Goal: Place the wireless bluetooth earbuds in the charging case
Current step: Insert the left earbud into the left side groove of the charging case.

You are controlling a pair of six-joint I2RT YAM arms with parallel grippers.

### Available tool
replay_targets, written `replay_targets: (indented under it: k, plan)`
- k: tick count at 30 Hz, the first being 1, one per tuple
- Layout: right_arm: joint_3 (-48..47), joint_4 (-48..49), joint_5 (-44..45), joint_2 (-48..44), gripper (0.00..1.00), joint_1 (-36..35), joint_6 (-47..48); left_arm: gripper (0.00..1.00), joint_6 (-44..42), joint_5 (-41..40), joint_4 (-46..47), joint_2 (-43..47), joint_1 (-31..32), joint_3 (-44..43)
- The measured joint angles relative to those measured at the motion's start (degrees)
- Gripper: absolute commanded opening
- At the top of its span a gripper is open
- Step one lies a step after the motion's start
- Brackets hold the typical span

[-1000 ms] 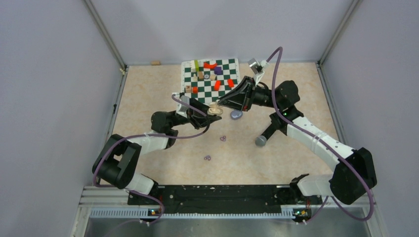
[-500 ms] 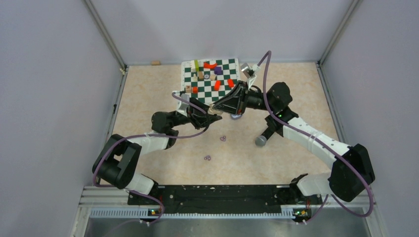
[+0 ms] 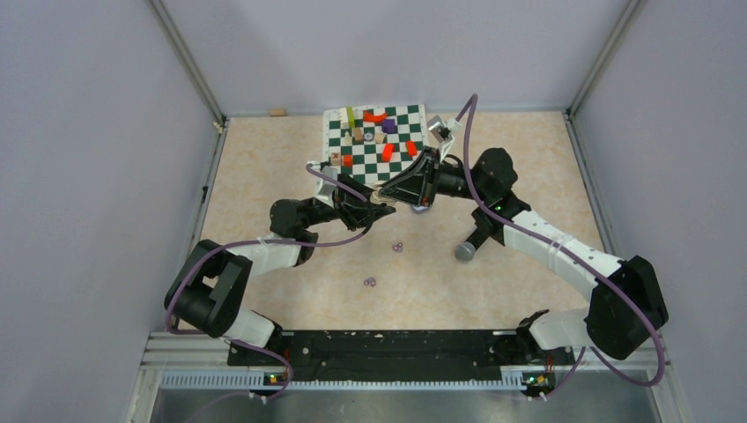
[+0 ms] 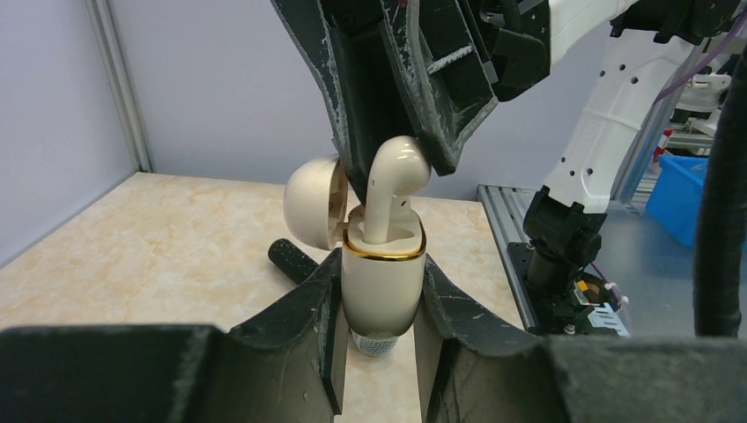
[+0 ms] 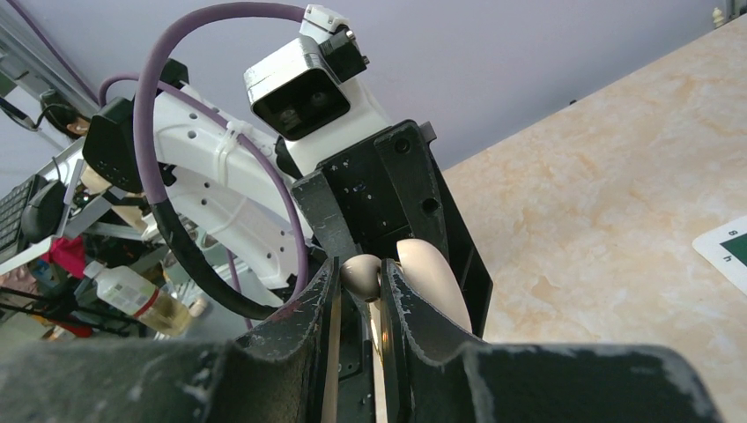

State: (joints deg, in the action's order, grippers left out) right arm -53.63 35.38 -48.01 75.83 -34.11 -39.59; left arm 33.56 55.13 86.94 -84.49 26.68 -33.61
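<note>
In the left wrist view my left gripper (image 4: 380,269) is shut on a cream charging case (image 4: 380,286) with a gold rim, held upright, its lid (image 4: 313,201) hinged open to the left. A cream earbud (image 4: 394,176) stands with its stem down in the case's slot and its head above the rim. My right gripper (image 4: 401,159) comes from above and is shut on that head. The right wrist view shows the same earbud (image 5: 359,275) pinched between the right gripper's (image 5: 359,280) fingers, with the case (image 5: 433,273) just behind. From the top view both grippers (image 3: 388,199) meet mid-table.
A green-and-white chessboard (image 3: 395,159) with red, purple and wooden blocks lies behind the grippers. A black microphone (image 3: 476,240) lies under the right arm. Two pairs of tiny purple rounded pieces (image 3: 397,248) (image 3: 369,282) sit on the beige tabletop toward the arm bases.
The right gripper swung left and down with the earbud until it met the case. The left gripper and case stayed in place.
</note>
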Motion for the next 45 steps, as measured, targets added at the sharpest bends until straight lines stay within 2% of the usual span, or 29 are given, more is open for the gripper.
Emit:
replay_targets:
  k: [10,16,20,30,38,45]
  plan:
    - [0.0,1.2,0.4,1.1,0.14,-0.4,-0.5,0.0,0.9,0.0,-0.6,0.0,-0.1,0.0]
    - [0.0,0.6,0.4,1.0,0.26,-0.4,0.6,0.0,1.1,0.1,-0.8,0.0,-0.1,0.0]
    - [-0.3,-1.4,0.4,0.9,0.3,-0.5,2.2,0.0,1.4,0.7,-1.2,0.0,-0.1,0.0]
    - [-3.5,-6.7,-0.9,0.9,0.33,-0.7,3.9,0.0,2.1,0.7,-0.9,0.4,-0.1,0.0]
    - [-10.5,-10.4,-6.1,0.7,0.33,-0.6,4.9,0.0,2.3,1.6,-0.3,0.4,0.0,0.0]
    - [-11.4,-14.1,-6.4,-3.5,0.34,1.0,9.0,0.0,2.5,2.6,-0.2,0.9,0.0,0.0]
